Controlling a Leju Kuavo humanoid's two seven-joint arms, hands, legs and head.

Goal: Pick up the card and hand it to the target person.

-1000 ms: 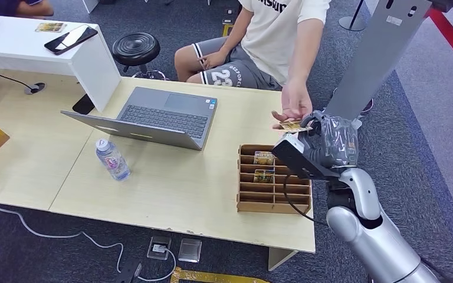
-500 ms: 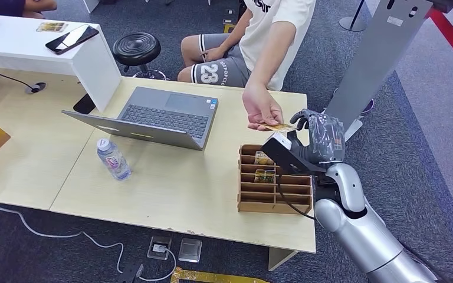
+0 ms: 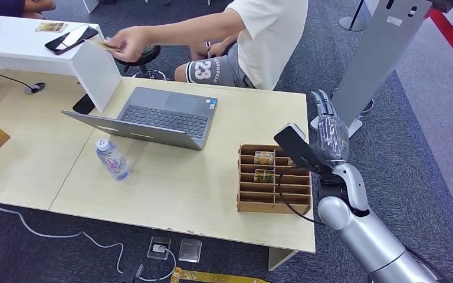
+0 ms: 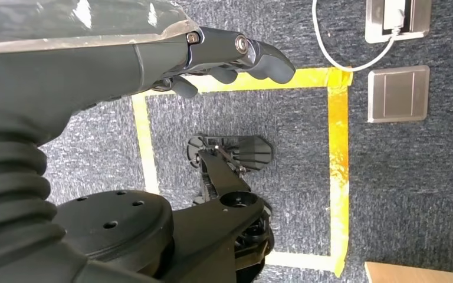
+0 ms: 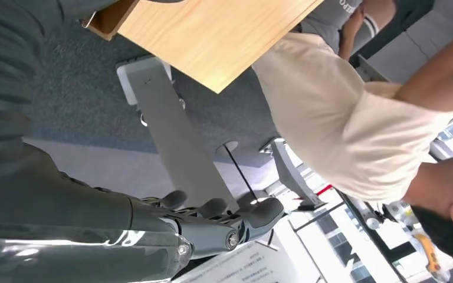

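Card (image 3: 105,43) in person's hand (image 3: 127,43) far left, over white shelf; axis unclear, too small. Right hand (image 3: 328,124) raised off worktop (image 3: 183,183) right edge, fingers (image 3: 321,100) straight, released. Left hand (image 4: 153,53) hanging, loosely extended, holding nothing.

floor: grey carpet (image 3: 424,118) | furniture: light wood table (image 3: 171,183), white desk (image 3: 29,56), black stool (image 3: 135,48)

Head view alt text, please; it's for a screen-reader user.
A seated person holds the card over a white shelf, while the robot's empty right hand is raised beside a wooden card box on the table.
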